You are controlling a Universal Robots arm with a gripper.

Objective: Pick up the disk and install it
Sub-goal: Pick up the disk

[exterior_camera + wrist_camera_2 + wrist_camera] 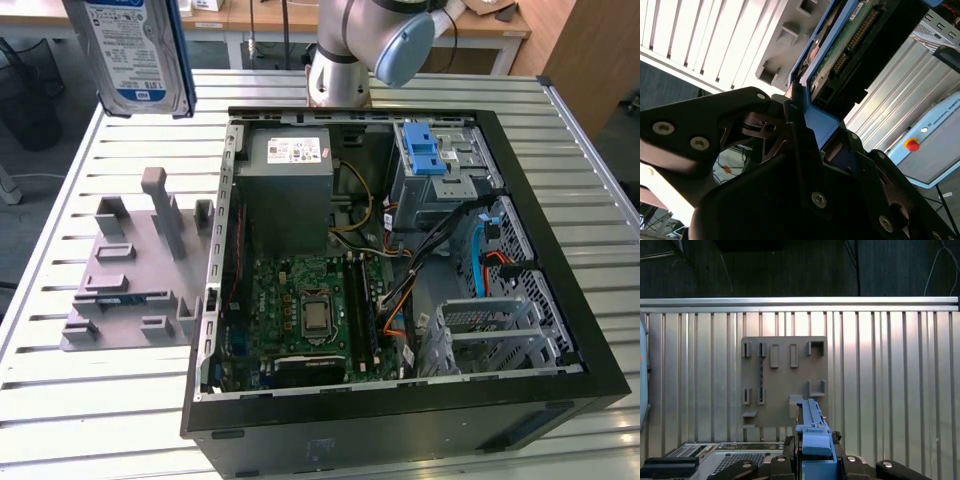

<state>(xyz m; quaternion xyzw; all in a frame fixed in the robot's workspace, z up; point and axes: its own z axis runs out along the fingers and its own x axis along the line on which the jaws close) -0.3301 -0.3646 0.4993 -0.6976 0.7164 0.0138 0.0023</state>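
Now the gripper (815, 446) clamps the disk (140, 50) by its blue bracket, high above the grey fixture plate (120, 270) beside the computer case (400, 440).

**Layout of the worktop, seen in the exterior view.**
An open computer case (400, 435) lies on the worktop (120, 400), toward the exterior view's right. A fixture plate (120, 290) lies flat just beside the case, on the exterior view's left. The arm's base (338, 75) stands behind the case. Inside the case, the power-supply box (290, 180) sits at the far side toward the exterior view's left, the drive cage (440, 170) sits at the far side toward its right, and the motherboard (300, 320) lies in front of the power-supply box. The disk (140, 50) hangs clamped in the pincer (805, 127), raised above the plate's side of the worktop.
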